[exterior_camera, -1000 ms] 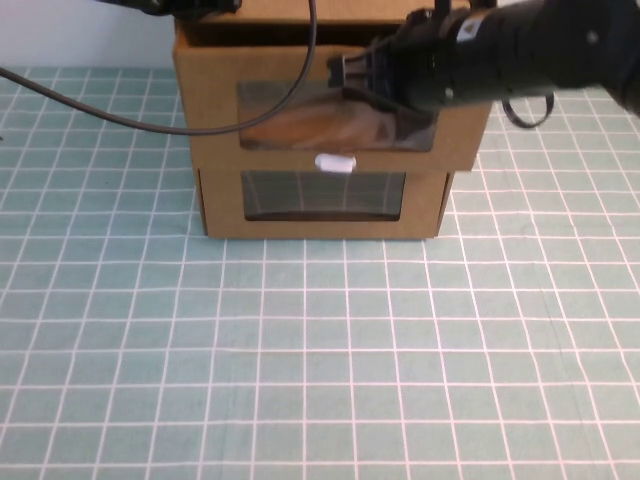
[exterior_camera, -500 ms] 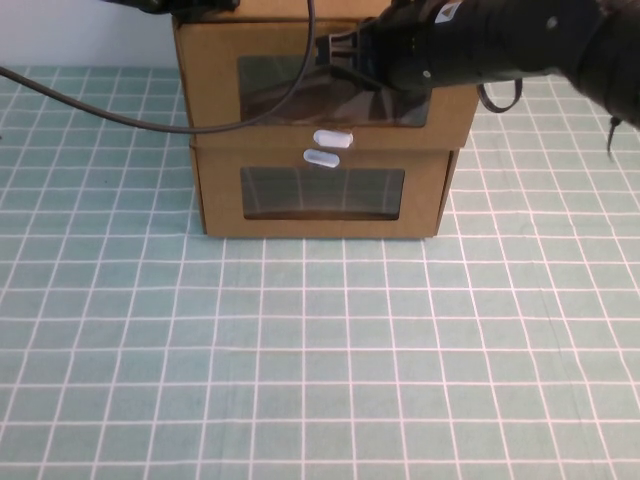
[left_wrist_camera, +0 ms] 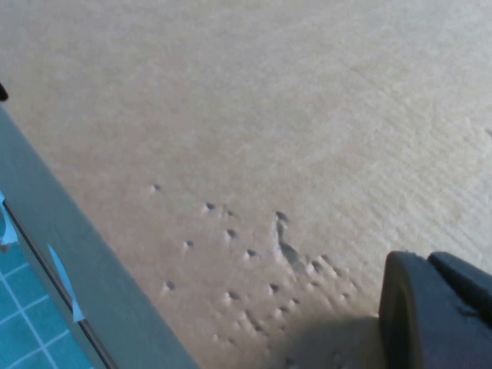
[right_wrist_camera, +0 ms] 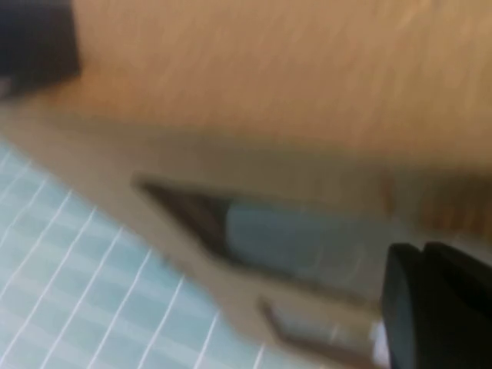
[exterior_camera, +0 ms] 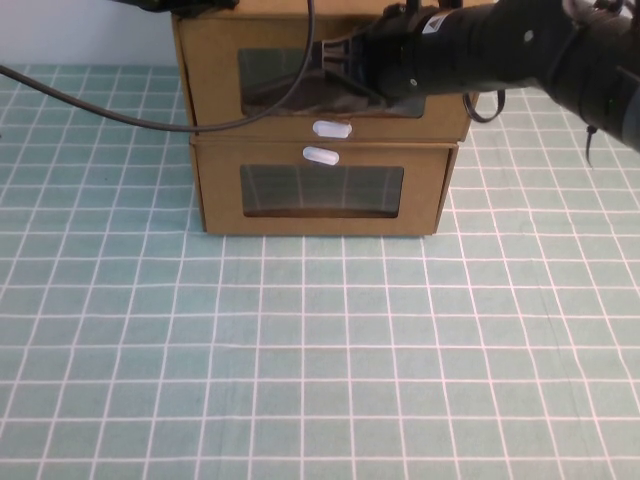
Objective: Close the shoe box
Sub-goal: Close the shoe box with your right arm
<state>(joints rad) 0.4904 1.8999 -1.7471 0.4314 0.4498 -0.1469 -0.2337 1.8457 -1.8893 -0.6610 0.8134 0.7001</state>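
Note:
The shoe box [exterior_camera: 212, 85] is the upper of two stacked brown cardboard boxes, with a clear window [exterior_camera: 272, 72] and a white pull tab [exterior_camera: 332, 128] below it. Its front panel sits nearly flush above the lower box. My right gripper [exterior_camera: 336, 62] is shut and empty, its tip against the window area of the front panel. In the right wrist view its fingers [right_wrist_camera: 430, 307] sit close to the blurred cardboard front [right_wrist_camera: 269, 77]. My left gripper [exterior_camera: 190, 5] rests on the box's top at the far left edge. In the left wrist view it is shut [left_wrist_camera: 434, 311] on the bare cardboard top [left_wrist_camera: 269, 115].
The lower cardboard box [exterior_camera: 220, 205] has its white tab [exterior_camera: 320, 154] above its window and stands on the green grid mat [exterior_camera: 320, 350]. A black cable [exterior_camera: 100, 112] from the left arm hangs across the boxes' left side. The mat extends in front of the boxes.
The shoe box's front panel has slid back from overhanging the lower box to nearly flush, uncovering the lower box's tab. My right gripper moved back with it. The left arm has not moved.

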